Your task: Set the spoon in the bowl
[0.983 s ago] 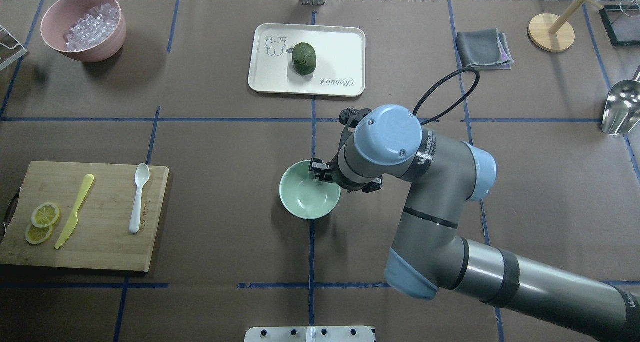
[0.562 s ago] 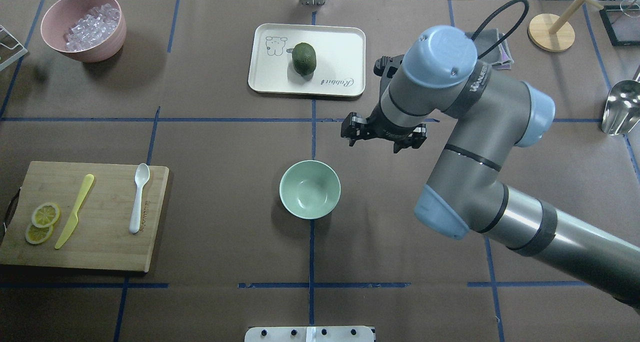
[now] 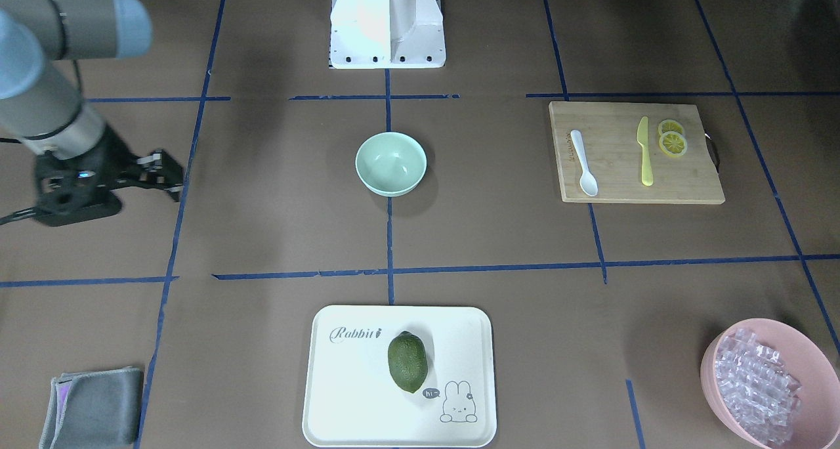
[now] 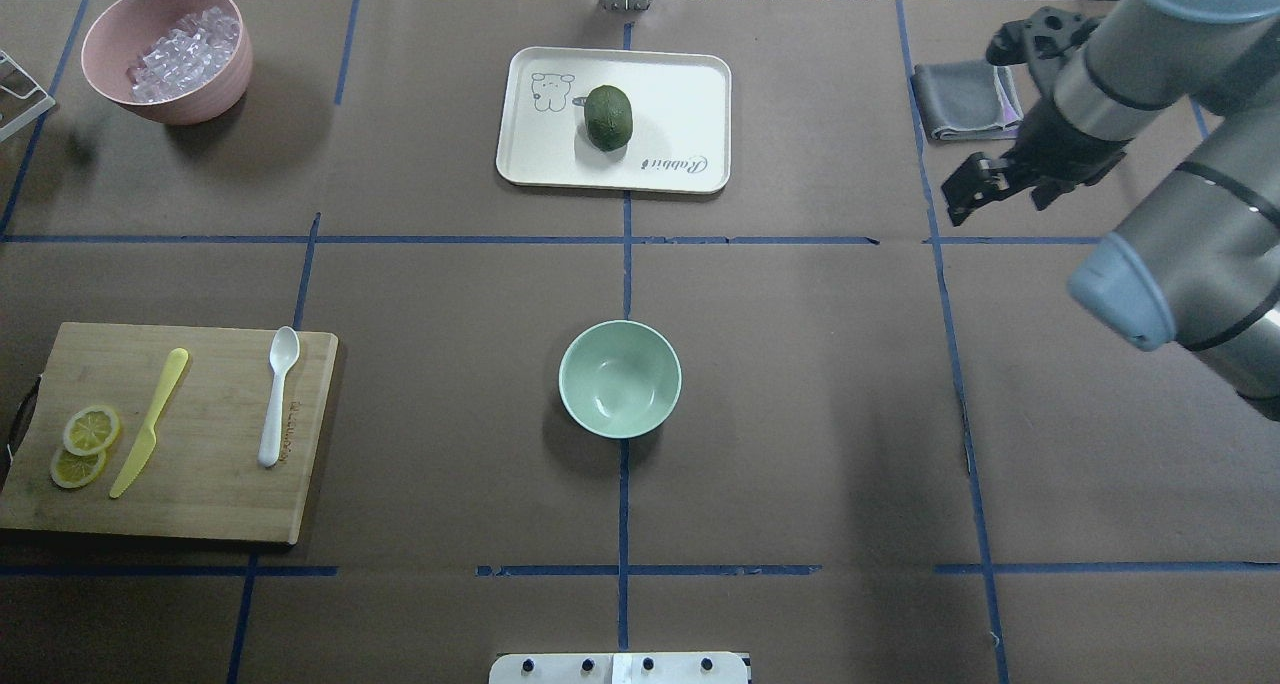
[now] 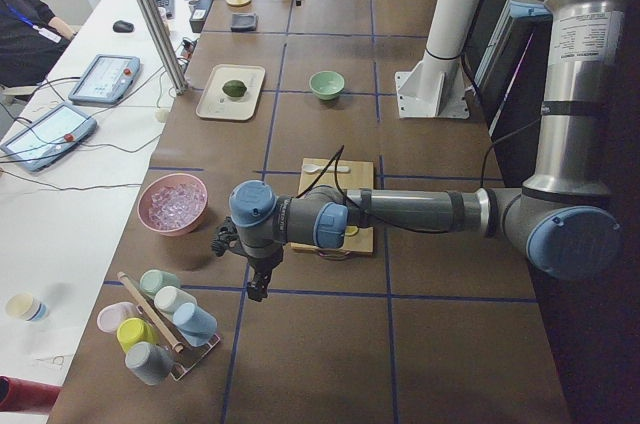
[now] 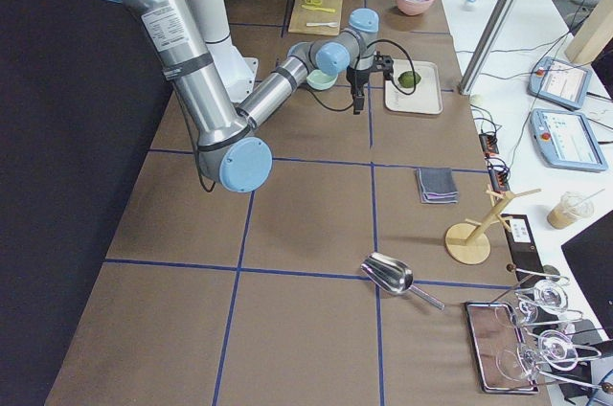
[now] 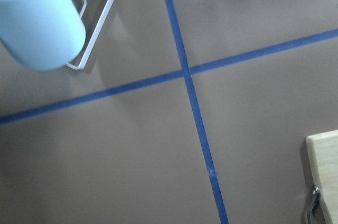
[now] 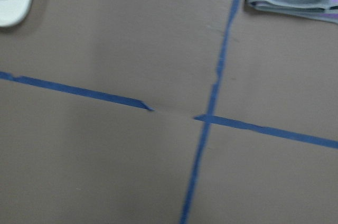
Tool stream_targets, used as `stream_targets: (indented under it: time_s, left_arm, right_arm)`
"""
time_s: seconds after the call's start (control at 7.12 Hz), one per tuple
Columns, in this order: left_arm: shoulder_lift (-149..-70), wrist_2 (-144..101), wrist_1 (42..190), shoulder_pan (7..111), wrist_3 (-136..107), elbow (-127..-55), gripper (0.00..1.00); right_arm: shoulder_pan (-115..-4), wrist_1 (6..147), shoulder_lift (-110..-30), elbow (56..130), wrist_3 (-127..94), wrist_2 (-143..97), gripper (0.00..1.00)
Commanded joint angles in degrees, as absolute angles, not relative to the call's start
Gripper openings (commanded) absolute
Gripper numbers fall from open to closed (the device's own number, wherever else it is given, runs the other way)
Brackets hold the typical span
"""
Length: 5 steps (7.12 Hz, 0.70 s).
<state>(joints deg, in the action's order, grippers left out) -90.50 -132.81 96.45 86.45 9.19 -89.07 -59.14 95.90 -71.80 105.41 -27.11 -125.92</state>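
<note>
We log one white spoon [image 4: 277, 394] — slim handle, oval scoop — one mint bowl [image 4: 600, 364]; left gripper [image 5: 257, 289] jaws: cannot tell; right gripper [image 4: 965, 196] jaws: open.

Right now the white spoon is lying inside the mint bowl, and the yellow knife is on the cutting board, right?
No: the spoon lies on the cutting board beside the yellow knife; the mint bowl is empty. The overhead view shows it.
</note>
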Motion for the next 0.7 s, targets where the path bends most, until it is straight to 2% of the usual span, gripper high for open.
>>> stream_targets:
  time_s: [0.0,0.28,0.56]
  left_arm:
    - [-91.1,-133.0,96.8,86.4,9.0,-88.9,1.00]
    - [-91.0,-133.2,96.9,86.4,9.2,-88.9,1.00]
    - [-91.2,-133.2,97.7,86.3,9.1,-90.3,1.00]
  right_arm:
    - [-69.0,95.5,-82.7,105.6,-5.6,-128.1,1.00]
    - [-79.2,95.5,-90.3,105.6,8.5,-132.2,1.00]
    - [-84.8,95.5,-96.7,105.6,10.1,-132.2,1.00]
